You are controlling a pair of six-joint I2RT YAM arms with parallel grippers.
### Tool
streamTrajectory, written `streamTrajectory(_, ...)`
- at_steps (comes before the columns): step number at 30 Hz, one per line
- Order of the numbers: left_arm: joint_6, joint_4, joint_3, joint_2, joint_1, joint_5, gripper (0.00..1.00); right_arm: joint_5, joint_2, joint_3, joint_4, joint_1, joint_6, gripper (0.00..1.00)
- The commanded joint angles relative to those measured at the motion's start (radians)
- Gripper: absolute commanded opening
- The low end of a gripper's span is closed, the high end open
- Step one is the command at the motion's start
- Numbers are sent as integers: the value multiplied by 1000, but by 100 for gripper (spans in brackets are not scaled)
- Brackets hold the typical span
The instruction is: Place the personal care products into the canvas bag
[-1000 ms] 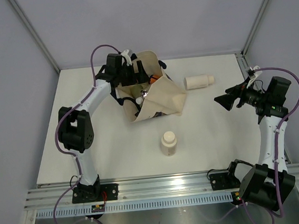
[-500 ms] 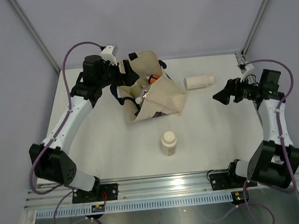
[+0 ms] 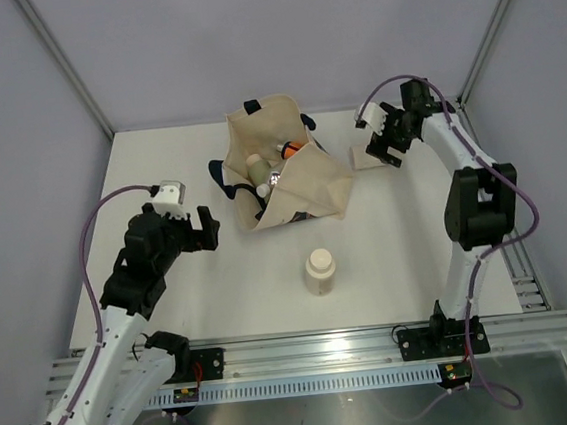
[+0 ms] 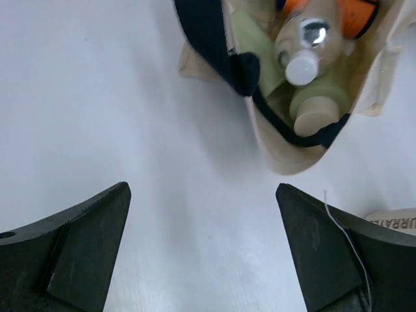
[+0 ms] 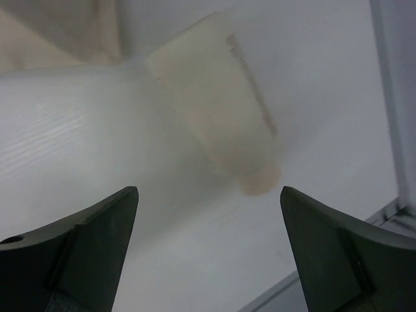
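Observation:
The canvas bag [image 3: 306, 185] lies open at the far middle of the table. It holds a pale green bottle [image 3: 257, 165], an orange bottle [image 3: 293, 148] and a silver bottle [image 3: 272, 179]. The left wrist view shows the bag's mouth [image 4: 279, 146] with the silver bottle [image 4: 305, 39], the orange bottle [image 4: 357, 10] and a green bottle with a cream cap [image 4: 315, 110]. A beige bottle [image 3: 319, 271] stands alone in front. A cream-white bottle [image 3: 361, 155] [image 5: 218, 97] lies right of the bag. My right gripper [image 3: 383, 145] [image 5: 208, 247] is open over it. My left gripper [image 3: 200, 236] [image 4: 201, 247] is open and empty, left of the bag.
The bag's navy handle [image 4: 208, 32] lies on the table toward my left gripper. A metal rail [image 5: 393, 97] runs along the table's right edge, close to the cream-white bottle. Grey walls [image 3: 16, 148] enclose the table.
My left arm has drawn back from the bag's mouth to the near left. My right arm has swung from the right side to the far side, over the lying cream-white bottle.

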Motion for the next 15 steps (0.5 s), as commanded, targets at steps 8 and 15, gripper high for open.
streamTrajectory(8, -20, -19, -47, -55, 6, -132, 99, 133, 463, 518, -241, 66, -315, 99)
streamTrajectory(15, -10, -8, -41, -1, 7, -38, 99, 187, 598, 618, -247, 95, -213, 96)
